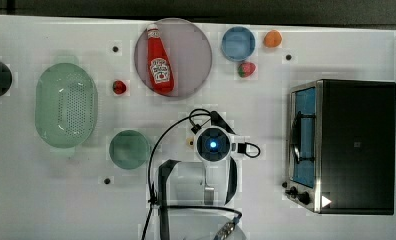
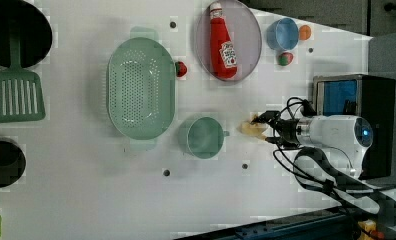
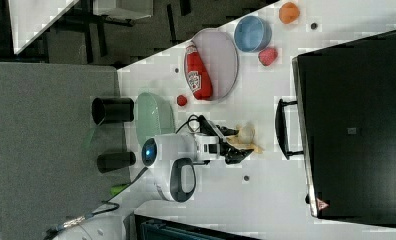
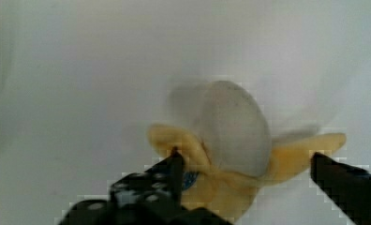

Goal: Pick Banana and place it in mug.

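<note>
The banana (image 4: 235,136), a half-peeled cream and yellow toy, lies on the white table between my gripper's (image 4: 244,157) two black fingers. The fingers stand wide apart on either side of it, so the gripper is open; one fingertip (image 4: 175,157) is at the peel. In the left view the banana (image 2: 251,128) lies just right of the teal mug (image 2: 203,137), with the gripper (image 2: 265,129) over its right end. In the top view the wrist covers most of the banana (image 1: 190,142), and the mug (image 1: 129,149) stands upright to its left. The right view shows the banana (image 3: 246,135) at the gripper (image 3: 241,145).
A pale green colander (image 1: 66,105) stands left of the mug in the top view. Behind are a plate (image 1: 191,45) with a ketchup bottle (image 1: 159,60), a blue bowl (image 1: 238,43), an orange fruit (image 1: 272,38), a strawberry (image 1: 246,69) and a small red fruit (image 1: 119,87). A toaster oven (image 1: 356,145) stands at the right.
</note>
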You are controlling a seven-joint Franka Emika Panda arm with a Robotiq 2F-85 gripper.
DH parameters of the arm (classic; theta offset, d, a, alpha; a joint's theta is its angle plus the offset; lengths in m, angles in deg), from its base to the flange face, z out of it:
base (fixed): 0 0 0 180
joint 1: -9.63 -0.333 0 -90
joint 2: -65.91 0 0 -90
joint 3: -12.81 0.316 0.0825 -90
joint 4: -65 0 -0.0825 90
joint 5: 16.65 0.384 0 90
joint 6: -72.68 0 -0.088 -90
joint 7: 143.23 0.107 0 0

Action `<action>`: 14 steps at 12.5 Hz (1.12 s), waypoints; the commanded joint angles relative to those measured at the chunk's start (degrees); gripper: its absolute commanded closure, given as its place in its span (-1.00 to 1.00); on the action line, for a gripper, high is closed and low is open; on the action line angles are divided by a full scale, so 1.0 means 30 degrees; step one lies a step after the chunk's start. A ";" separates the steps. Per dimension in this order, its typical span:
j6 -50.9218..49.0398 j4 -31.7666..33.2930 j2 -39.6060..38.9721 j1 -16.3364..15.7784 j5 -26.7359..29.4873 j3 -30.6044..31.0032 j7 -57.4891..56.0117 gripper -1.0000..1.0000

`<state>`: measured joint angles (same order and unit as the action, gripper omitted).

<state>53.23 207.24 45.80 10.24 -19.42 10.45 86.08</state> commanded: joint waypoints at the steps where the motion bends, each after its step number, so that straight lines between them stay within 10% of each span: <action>1: 0.0169 0.0077 0.0504 -0.0205 0.0091 0.0070 -0.0170 0.04; 3: 0.0147 0.0124 0.0398 -0.0193 0.0091 0.0083 -0.0171 0.50; 10: -0.1089 -0.0134 0.4738 -0.0213 0.0090 0.0114 -0.0170 0.53; 14: -0.9384 -0.1524 1.0068 -0.0276 0.0089 0.0510 -0.0170 0.53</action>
<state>29.31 205.45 74.49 10.77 -19.68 11.21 86.28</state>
